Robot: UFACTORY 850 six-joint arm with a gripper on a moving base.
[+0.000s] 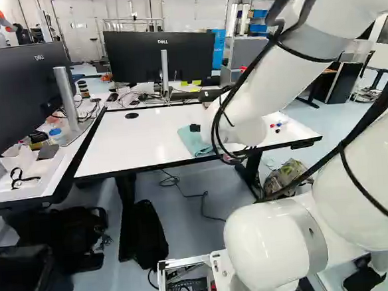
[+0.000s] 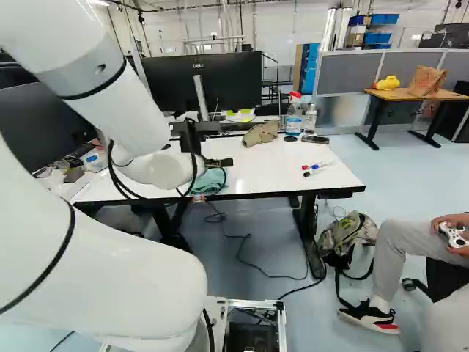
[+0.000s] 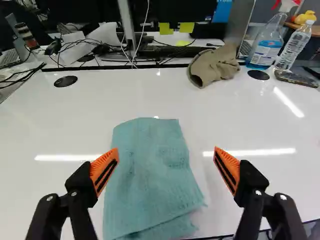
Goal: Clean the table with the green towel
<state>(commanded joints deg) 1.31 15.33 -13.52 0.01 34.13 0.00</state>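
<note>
The green towel [image 1: 192,142] lies folded near the front edge of the white table [image 1: 141,149]. In the right base view, the gripper [image 2: 218,162] shows as a small dark shape just above the towel [image 2: 208,182]. In the wrist view, the gripper [image 3: 166,159] stands wide open, its orange pads [image 3: 104,170] on either side of the towel [image 3: 150,175]. The towel lies flat on the tabletop between and ahead of the fingers, gripped by neither. One corner of its lower layer shows beneath the top fold.
On the table are a brown cloth [image 3: 215,65], a spray bottle [image 3: 267,40], a clear bottle [image 3: 295,46], a dark phone-like object [image 3: 296,78] and markers [image 2: 315,169]. Monitors [image 2: 201,81] stand behind. A backpack [image 2: 348,235] and a seated person are to the right; another robot [image 1: 0,27] is far back.
</note>
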